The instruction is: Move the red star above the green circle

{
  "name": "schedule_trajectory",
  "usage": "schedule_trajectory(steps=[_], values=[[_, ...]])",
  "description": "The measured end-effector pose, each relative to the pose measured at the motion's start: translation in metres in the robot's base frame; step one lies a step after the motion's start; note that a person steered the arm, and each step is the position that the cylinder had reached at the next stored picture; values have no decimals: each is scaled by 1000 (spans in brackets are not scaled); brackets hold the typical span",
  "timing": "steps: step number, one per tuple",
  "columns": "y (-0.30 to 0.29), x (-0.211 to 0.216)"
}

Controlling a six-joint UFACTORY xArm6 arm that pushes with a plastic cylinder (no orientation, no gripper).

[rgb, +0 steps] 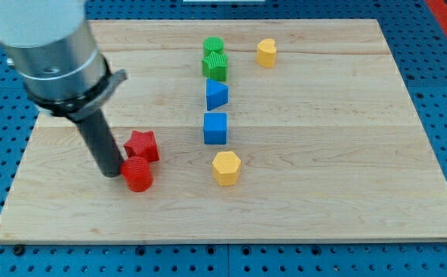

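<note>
Red star-shaped block (pixel 141 145) sits left on the wooden desk (pixel 346 154), touching the red cylinder block (pixel 138 175); my tip (pixel 113 172), no gripper, just left; approach step; next push far-right, beyond green circle block (pixel 213 46).

single view, high front angle, whole board (pixel 346 192)
</note>
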State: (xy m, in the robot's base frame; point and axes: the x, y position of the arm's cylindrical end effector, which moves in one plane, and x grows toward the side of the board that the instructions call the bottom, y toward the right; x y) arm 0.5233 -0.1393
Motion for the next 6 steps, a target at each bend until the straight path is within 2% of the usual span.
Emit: schedule_trajectory(steps=[3, 4, 5, 6], values=[[108, 55], [65, 54], [42, 21], [50, -23]])
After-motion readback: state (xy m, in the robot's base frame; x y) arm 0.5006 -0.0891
